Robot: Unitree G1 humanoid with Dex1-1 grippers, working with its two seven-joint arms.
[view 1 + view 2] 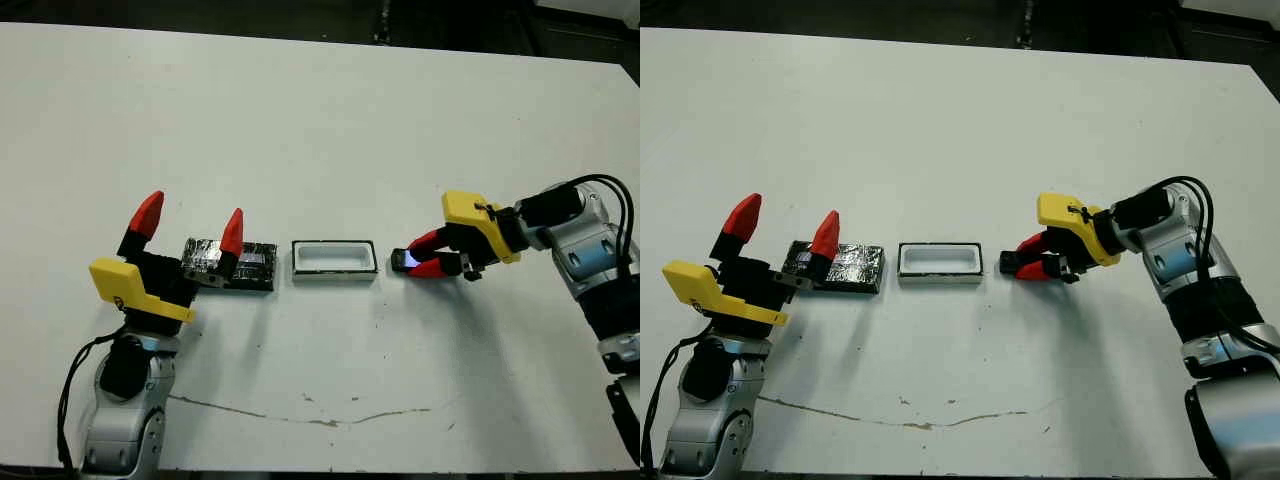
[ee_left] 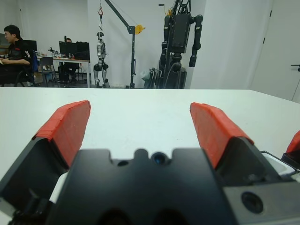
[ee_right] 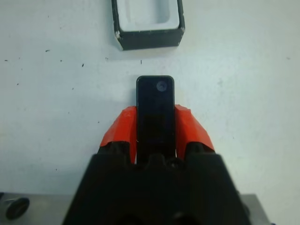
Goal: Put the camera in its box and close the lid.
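Since everything sits in one row, box is the landmark. Left of it: left gripper spread wide, holding nothing, one fingertip over the lid. Lid lies flat on the table, just beside the box; thin stiff slab, likely best pinched across its short edges. Box: white inside, nothing in it. Right of it: right gripper clamped on the camera across its long sides, free end aimed at box. Looks light, rigid, glossy, so probably slippery.
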